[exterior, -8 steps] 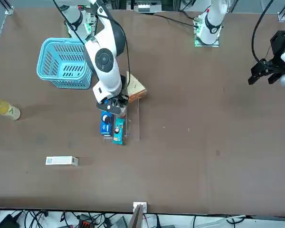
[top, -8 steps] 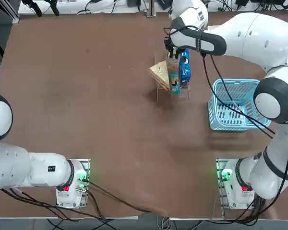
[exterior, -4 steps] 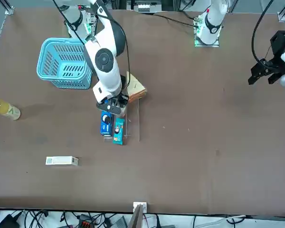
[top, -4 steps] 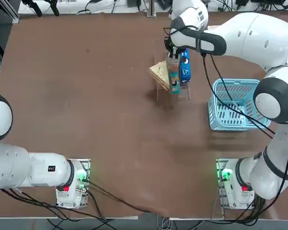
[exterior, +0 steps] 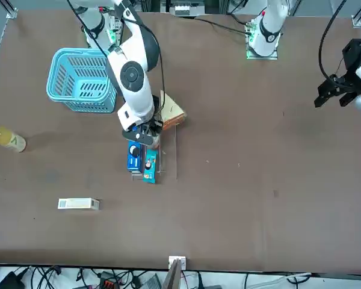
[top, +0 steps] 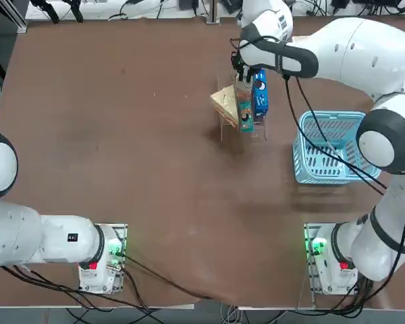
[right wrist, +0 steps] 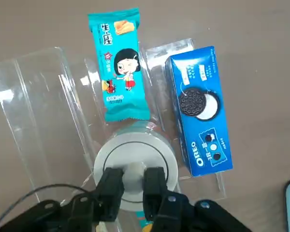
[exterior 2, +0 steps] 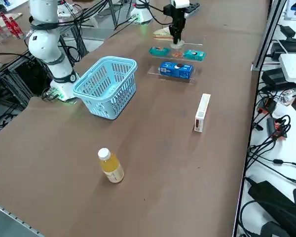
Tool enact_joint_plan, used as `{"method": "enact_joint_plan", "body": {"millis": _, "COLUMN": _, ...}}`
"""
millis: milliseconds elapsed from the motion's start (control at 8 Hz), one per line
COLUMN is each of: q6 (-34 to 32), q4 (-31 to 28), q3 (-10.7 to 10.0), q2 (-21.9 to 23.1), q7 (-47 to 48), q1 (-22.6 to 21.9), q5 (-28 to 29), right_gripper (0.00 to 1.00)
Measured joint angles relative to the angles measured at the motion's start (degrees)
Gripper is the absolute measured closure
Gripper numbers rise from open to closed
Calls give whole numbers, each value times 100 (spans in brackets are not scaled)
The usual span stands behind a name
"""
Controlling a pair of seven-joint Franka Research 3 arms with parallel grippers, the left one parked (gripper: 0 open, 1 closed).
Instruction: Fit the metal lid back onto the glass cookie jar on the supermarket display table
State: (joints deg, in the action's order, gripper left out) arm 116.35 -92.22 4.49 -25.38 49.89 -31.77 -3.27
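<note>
My right gripper [right wrist: 134, 178] points straight down at the far middle of the supermarket display table [top: 121, 169], shut on the small knob at the centre of the metal lid [right wrist: 135, 154]. The lid is a round silvery disc lying level over the mouth of the glass cookie jar [right wrist: 135, 129], whose clear wall shows just around the lid's rim. In the top view the gripper [top: 242, 74] hides most of the jar [top: 241, 88]. In the right side view the gripper [exterior 2: 177, 40] stands on the jar [exterior 2: 177, 45].
The jar stands on a clear acrylic stand [right wrist: 38, 96] beside a teal snack packet [right wrist: 118, 65] and a blue Oreo box [right wrist: 200, 111]. A wrapped sandwich [top: 224, 104] lies next to them. A blue basket [top: 327, 148], a yellow bottle [exterior: 6, 138] and a white box [exterior: 78, 204] are farther off.
</note>
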Motion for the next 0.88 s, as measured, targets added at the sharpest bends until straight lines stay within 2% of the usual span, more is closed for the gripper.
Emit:
{"method": "enact_joint_plan", "body": {"millis": 250, "q6": 0, "q4": 1, "q3": 0, "q2": -9, "q7": 0, "q1": -2, "q5": 0, "right_gripper": 67}}
{"method": "enact_joint_plan", "body": {"millis": 500, "q6": 8, "q4": 6, "q3": -1, "q2": -54, "q7": 0, "q1": -3, "q5": 0, "right_gripper": 52}}
{"method": "enact_joint_plan", "body": {"millis": 750, "q6": 7, "q4": 16, "q3": -1, "q2": -56, "q7": 0, "q1": -4, "q5": 0, "right_gripper": 41}}
{"method": "enact_joint_plan", "body": {"millis": 875, "q6": 7, "q4": 18, "q3": -4, "q2": -56, "q7": 0, "q1": -4, "q5": 0, "right_gripper": 40}}
